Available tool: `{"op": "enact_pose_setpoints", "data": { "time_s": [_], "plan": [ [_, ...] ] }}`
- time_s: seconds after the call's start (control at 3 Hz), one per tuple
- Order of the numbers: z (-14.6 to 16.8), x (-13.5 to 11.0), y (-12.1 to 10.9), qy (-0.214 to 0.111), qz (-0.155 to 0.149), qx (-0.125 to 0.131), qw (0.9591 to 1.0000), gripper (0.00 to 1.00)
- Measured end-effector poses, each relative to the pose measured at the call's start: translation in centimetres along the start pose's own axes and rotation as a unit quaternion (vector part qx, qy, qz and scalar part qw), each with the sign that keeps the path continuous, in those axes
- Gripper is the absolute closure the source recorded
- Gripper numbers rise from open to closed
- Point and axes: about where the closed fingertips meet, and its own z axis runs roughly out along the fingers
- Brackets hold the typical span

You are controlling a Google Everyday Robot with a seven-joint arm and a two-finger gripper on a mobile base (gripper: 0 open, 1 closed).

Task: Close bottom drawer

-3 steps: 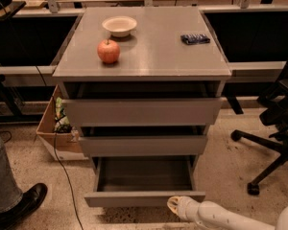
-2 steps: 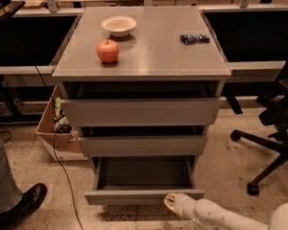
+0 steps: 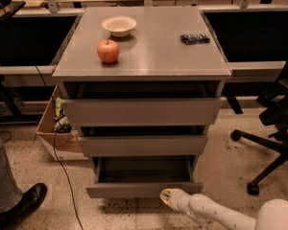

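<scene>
Camera view: the gripper [image 3: 166, 195] is against the bottom drawer [image 3: 134, 190] at its front, just right of centre. Its state I cannot tell. Drawer is open, so pushing is under way.

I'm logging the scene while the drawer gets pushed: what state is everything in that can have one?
bottom drawer: pulled out, open, grey interior showing.
middle drawer: nearly in, dark gap above its front.
top drawer: nearly in, dark gap above its front.
bowl: upright on the cabinet top, looks empty.
apple: whole, stem up, apart from the bowl.
tool: low at the bottom drawer's front panel, right of centre; pushing it.
</scene>
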Motion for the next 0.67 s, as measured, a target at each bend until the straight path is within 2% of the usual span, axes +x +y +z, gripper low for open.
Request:
{"op": "enact_pose_setpoints", "data": {
  "time_s": [0.33,0.67],
  "plan": [
    [1.43,-0.80,-1.62,-0.010,-0.008,0.012,0.9998,1.00],
    [1.67,-1.05,-1.82,-0.013,-0.010,0.014,0.9998,1.00]
  ]
}}
